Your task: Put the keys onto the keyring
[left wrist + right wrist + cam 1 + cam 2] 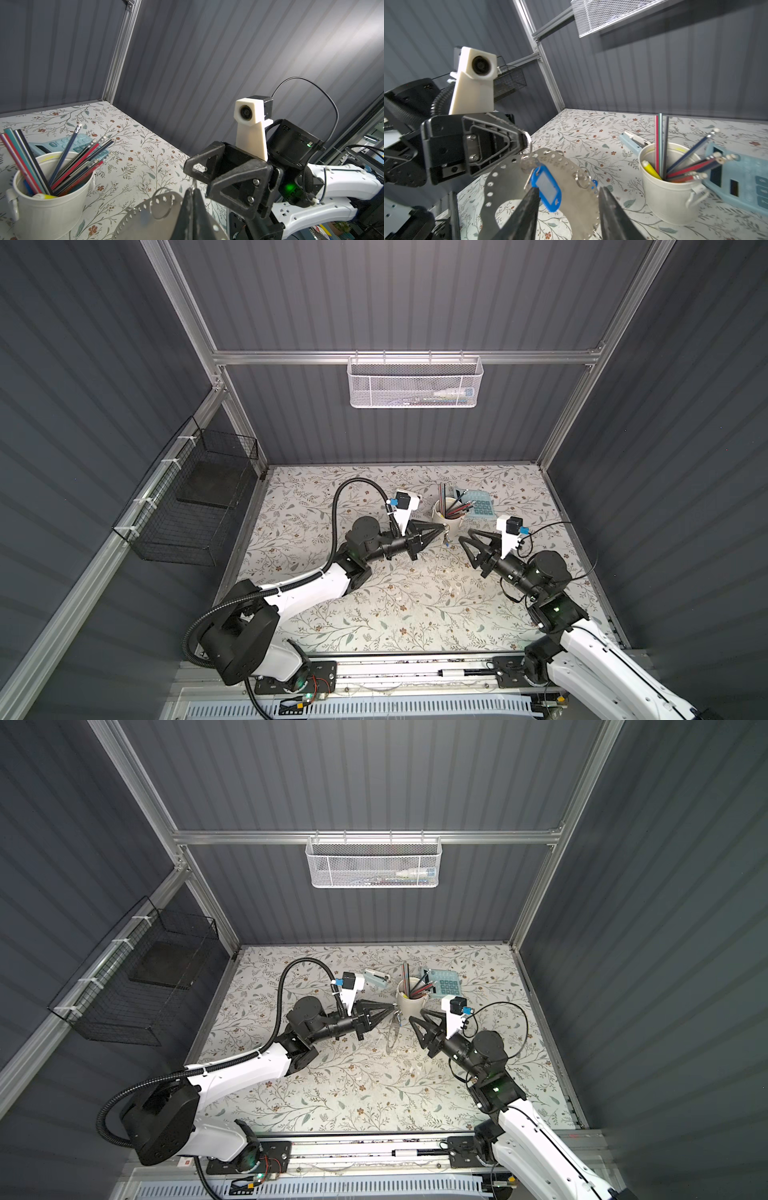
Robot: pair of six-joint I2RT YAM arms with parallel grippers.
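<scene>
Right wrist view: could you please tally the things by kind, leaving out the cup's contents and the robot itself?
Blue key tags: 2
Keyring: 1
Cup: 1
Stapler: 1
Calculator: 1
Baskets: 2
Total: 8

Keyring [566, 172]: plain grey metal, row of holes along rim. Key tags [548, 187]: bright blue, white insert. Cup [668, 199]: cream. Pencils [687, 155] in cup: red, navy, black. Calculator [440, 982] right of cup: pale teal. Stapler [376, 977] left of cup: pale blue. Mat [591, 128]: white, grey-green sprigs, brown flowers.
</scene>
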